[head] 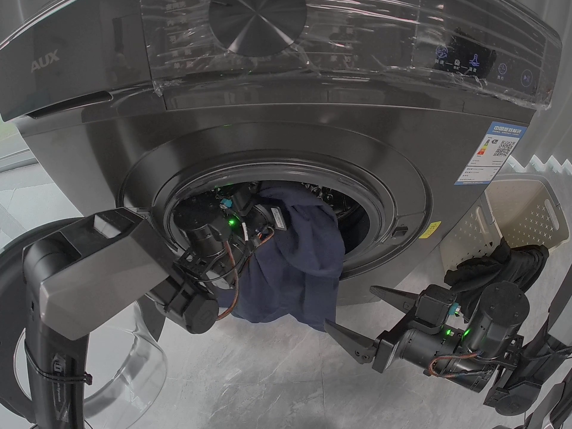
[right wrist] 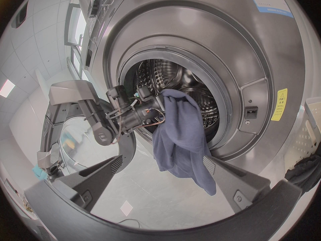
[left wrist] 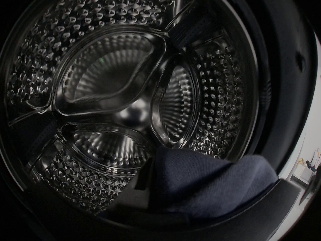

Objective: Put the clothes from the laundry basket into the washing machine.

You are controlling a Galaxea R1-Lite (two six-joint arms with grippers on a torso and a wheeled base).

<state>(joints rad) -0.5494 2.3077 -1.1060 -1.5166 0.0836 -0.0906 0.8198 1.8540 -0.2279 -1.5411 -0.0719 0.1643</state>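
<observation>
As garment [head: 298, 251] hangs from washing machine [head: 417, 150] | left gripper [right wrist: 159, 101] clamps it | right gripper [head: 350, 308] splayed beside hem

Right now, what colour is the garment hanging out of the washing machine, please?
The garment is navy blue; right wrist view.

Navy garment [head: 298, 257], grey washing machine [head: 369, 132], black clothes [head: 494, 266], cream star-punched basket [head: 524, 204]

Navy garment [head: 298, 257] — draped half out of the washing machine [head: 387, 132].
</observation>
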